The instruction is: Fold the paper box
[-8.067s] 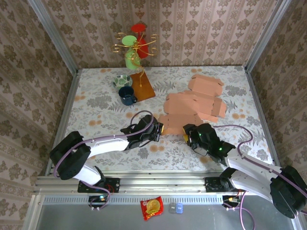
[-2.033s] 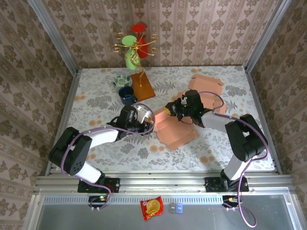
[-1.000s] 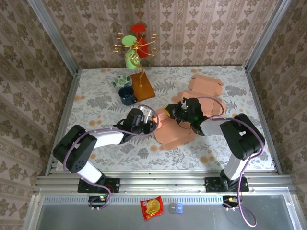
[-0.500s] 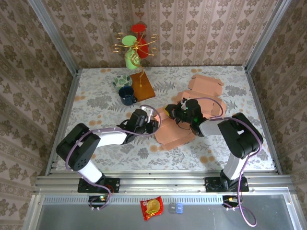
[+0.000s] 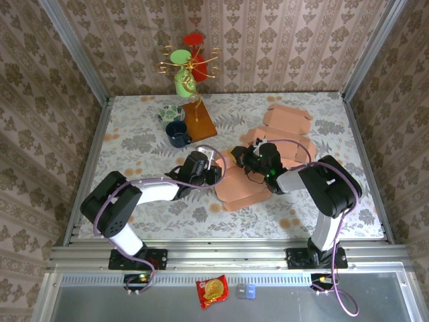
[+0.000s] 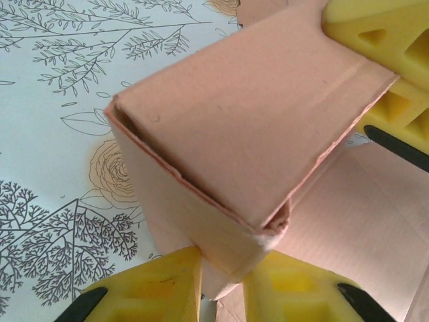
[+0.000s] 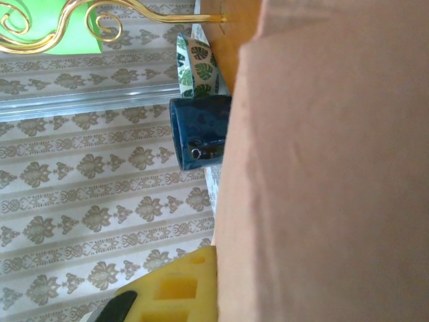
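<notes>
While the left hand closes further, it now pinches the raised wall of the paper box, to the right of the blue mug; the right hand, shut, holds the next flap, so one corner forms.

Damask-papered walls around floral tabletop
</notes>
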Controlling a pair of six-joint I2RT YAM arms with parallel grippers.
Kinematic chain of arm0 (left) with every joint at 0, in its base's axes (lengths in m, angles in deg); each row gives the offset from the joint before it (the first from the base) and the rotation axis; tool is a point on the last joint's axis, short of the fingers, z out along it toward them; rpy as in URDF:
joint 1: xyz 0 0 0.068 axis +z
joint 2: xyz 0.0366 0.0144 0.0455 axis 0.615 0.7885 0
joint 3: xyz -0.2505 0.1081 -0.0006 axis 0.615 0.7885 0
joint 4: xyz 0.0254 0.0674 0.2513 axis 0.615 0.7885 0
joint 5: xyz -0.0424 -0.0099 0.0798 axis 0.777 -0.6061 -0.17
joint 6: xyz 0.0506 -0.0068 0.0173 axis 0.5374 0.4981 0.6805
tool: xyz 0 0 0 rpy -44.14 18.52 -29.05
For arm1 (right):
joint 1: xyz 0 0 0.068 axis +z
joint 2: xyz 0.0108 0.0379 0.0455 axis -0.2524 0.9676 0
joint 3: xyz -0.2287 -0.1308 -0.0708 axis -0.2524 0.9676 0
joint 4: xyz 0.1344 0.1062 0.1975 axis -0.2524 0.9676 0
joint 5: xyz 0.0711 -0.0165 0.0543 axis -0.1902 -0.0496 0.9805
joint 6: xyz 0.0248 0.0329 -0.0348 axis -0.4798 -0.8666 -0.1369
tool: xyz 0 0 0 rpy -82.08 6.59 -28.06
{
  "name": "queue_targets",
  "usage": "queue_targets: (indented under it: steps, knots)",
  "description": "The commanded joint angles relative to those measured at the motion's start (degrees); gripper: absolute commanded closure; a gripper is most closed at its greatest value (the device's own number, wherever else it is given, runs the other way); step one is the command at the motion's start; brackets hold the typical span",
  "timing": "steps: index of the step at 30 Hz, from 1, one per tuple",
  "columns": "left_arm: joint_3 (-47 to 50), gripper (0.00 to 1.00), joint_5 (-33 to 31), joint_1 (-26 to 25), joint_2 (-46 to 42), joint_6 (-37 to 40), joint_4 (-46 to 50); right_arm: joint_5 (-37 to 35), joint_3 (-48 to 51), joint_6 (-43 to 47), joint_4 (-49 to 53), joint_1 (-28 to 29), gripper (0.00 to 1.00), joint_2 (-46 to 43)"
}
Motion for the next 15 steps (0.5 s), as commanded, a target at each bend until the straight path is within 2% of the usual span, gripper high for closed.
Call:
queue_targets:
  steps: [1, 6, 11, 15]
  knots:
    - [-2.07, 0.80, -1.31, -0.33, 1.83, -1.27, 0.49, 1.21, 1.56, 0.46, 3.63, 1.75, 1.00, 2.20]
    - [-3.89, 0.85, -2.89, -1.18, 2.53, -1.54, 2.92, 0.91, 1.44, -0.21, 3.88, 1.93, 1.00, 2.30]
    - [-6.55, 0.95, -8.68, -2.74, 3.10, -2.94, 8.84, -0.31, 1.85, -1.97, 3.65, 2.32, 1.00, 1.99]
    - [-7.43, 1.00, -10.22, -2.90, 3.87, -4.67, 10.19, -0.98, 1.84, -3.08, 3.96, 2.52, 1.00, 1.46]
